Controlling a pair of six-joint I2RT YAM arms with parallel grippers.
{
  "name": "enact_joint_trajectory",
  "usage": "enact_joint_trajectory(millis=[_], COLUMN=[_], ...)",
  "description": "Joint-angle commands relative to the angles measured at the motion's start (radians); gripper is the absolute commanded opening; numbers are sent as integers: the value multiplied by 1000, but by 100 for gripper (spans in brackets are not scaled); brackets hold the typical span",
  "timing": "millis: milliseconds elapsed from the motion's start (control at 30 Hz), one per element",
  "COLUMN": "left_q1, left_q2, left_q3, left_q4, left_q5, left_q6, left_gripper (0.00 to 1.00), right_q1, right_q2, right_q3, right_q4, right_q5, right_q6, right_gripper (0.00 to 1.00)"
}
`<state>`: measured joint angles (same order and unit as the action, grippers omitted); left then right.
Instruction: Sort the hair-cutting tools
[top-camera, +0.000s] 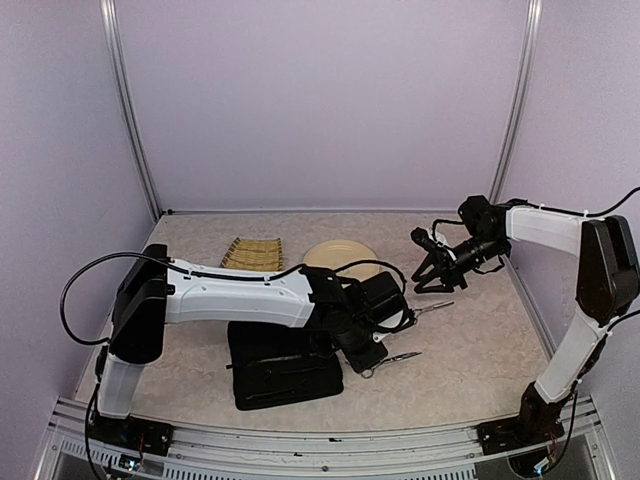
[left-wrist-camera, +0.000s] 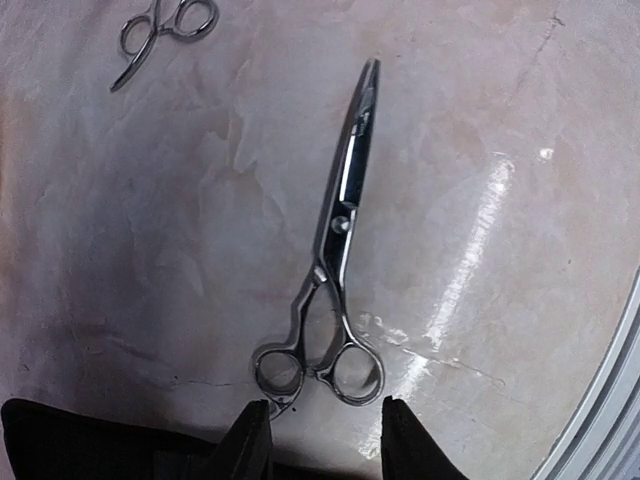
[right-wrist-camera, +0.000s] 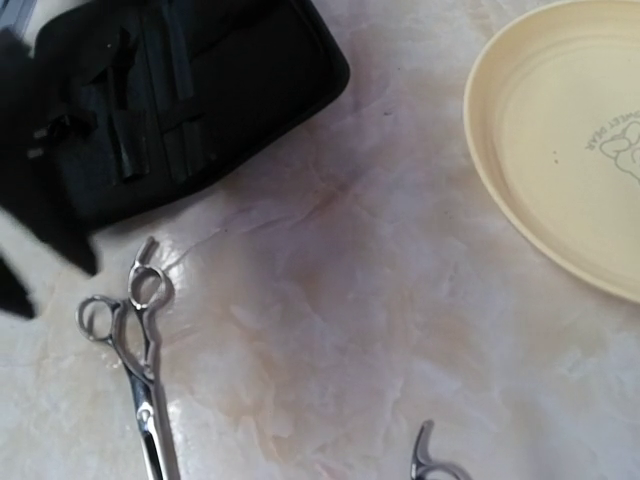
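Two slim silver metal scissors: near pair (left-wrist-camera: 338, 250), far pair (left-wrist-camera: 165, 25), both flat on your pale marbled table (left-wrist-camera: 520, 120), apart.
Left gripper (left-wrist-camera: 325, 440): spread, empty, poised at near pair's rings.
Right gripper (top-camera: 435, 283): spread, empty, aloft.

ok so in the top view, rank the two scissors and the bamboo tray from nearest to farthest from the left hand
1. Front scissors, lying right at the left hand, toward the table's near edge.
2. Second scissors, farther back and to the right.
3. Bamboo tray, far back on the left side.
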<state>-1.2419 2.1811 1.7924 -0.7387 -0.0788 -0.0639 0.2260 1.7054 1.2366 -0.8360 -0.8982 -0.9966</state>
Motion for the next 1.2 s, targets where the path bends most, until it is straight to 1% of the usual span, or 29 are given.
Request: enact_joint_trajectory(millis=[0,67,167,333,600,733,900,1033,1133,1167], left_q1=[65,84,106,117,124,122,111,58,19,16], left_q2=[30,48,73,97,134,158,203,228,211,207], left_q3=[33,47,61,69,81,91,134,185,160,149], left_q4=[-49,-81,-105,-99,-105,-123,-159,-213,-197,-194], left_q5=[36,62,102,172,187,158,128,41,-6,-2], left_q6=[-9,-2,1,6,-3,-6,-14,5,23,23], left_gripper=[33,30,27,27,27,27,22,21,20,17], right_q1=[-6,-7,-7,-7,-7,-7,-6,-7,-7,-6], right_q2=[-10,-6,1,11,16,16,18,17,20,22], right_q3=[-15,-18,-18,-18,-23,-27,-27,-29,-29,-28], right_q4=[-8,-9,-7,-6,-4,-1,0,-1,-1,-1], right_q5=[-24,-26,-30,-29,-22,-21,-22,-17,-16,-17], right_q6=[-2,-4,-4,-5,-7,-8,-8,-9,-10,-10], right_gripper=[39,39,39,38,38,38,38,38,38,38])
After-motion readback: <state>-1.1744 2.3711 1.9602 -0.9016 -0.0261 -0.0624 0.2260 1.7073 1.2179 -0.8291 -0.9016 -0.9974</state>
